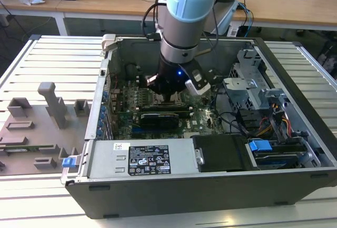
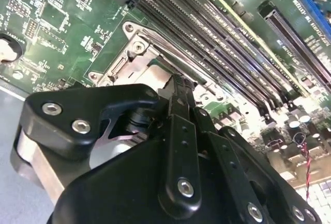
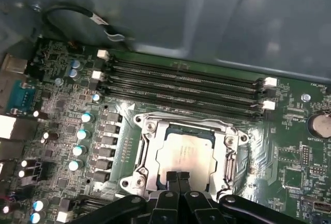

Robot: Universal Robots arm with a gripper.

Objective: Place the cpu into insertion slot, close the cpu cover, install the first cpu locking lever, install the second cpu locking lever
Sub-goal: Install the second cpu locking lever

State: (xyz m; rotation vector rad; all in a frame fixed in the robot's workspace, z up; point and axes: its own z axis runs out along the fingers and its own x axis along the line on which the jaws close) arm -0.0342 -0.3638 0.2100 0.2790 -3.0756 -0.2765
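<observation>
The cpu (image 3: 183,151), a square chip with a silvery top, lies flat in the insertion slot (image 3: 146,127) on the green motherboard. The cpu cover (image 3: 155,157), a thin metal frame, lies down around the chip, whose top shows through its window. Thin metal rods run along the frame's edges; I cannot tell whether they are latched. My gripper (image 3: 179,178) is shut, its two black fingertips together at the chip's near edge with nothing between them. In the second wrist view the gripper (image 2: 179,87) sits just over the socket's metal frame (image 2: 137,61). In the exterior view the gripper (image 1: 169,95) reaches down into the open computer case.
Long black memory slots (image 3: 181,81) run right beside the socket, with capacitors (image 3: 83,131) on another side. The case's grey wall (image 3: 207,22) rises behind. A power supply (image 1: 142,159), drive cage (image 1: 253,88) and cables (image 1: 231,117) crowd the case. A grey fixture (image 1: 50,104) stands at the exterior view's left.
</observation>
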